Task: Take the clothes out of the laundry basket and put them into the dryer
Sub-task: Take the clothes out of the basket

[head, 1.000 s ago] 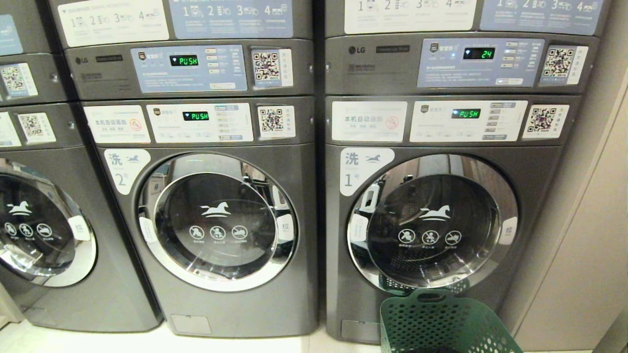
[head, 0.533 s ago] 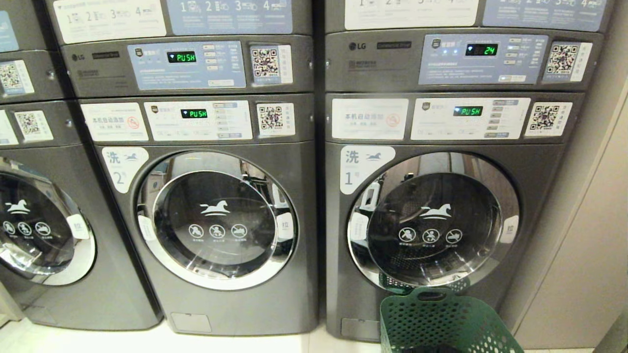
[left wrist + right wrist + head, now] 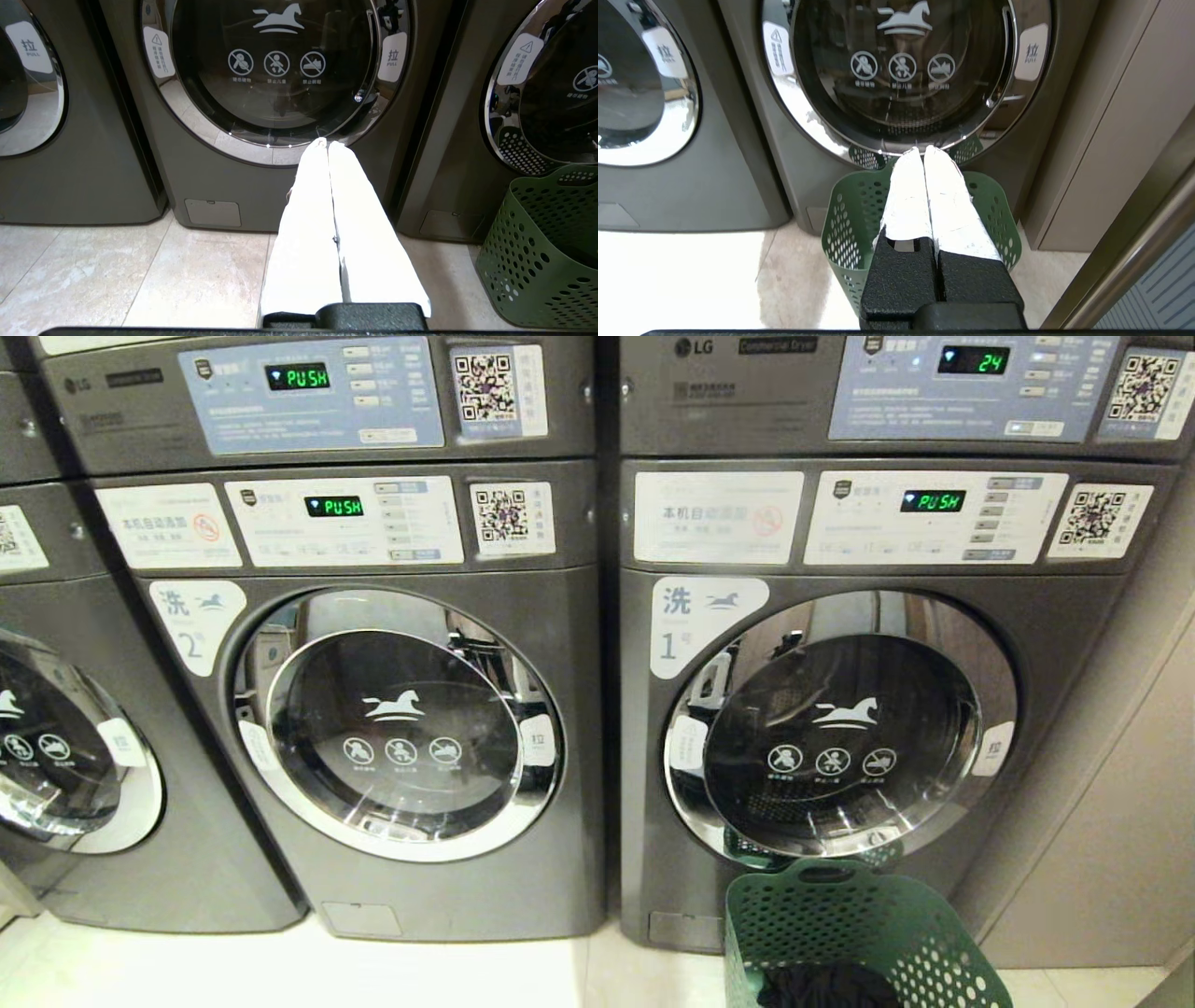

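A green perforated laundry basket (image 3: 822, 891) stands on the floor at the lower right, with dark clothes (image 3: 826, 987) bunched in its bottom. Right behind it is the grey front-loading machine numbered 1, its round glass door (image 3: 840, 728) shut; a panel lettered as a dryer's (image 3: 775, 345) tops that stack. Neither arm shows in the head view. My right gripper (image 3: 922, 150), white-wrapped fingers pressed together and empty, hangs over the basket (image 3: 845, 219), pointing at that door (image 3: 901, 70). Also shut and empty, my left gripper (image 3: 327, 142) points at the lower rim of machine 2's door (image 3: 275, 60).
Machine 2 (image 3: 397, 723) and a third machine (image 3: 56, 756) stand to the left, doors shut. A beige wall panel (image 3: 1102, 803) closes off the right side. Pale floor tiles (image 3: 280, 971) run along the machines' fronts. A metal rail (image 3: 1134, 242) crosses beside my right gripper.
The head camera has tipped downward, so the machines sit higher in the picture. More of the basket shows, and the dark clothes inside it have come into sight. Nothing itself has moved.
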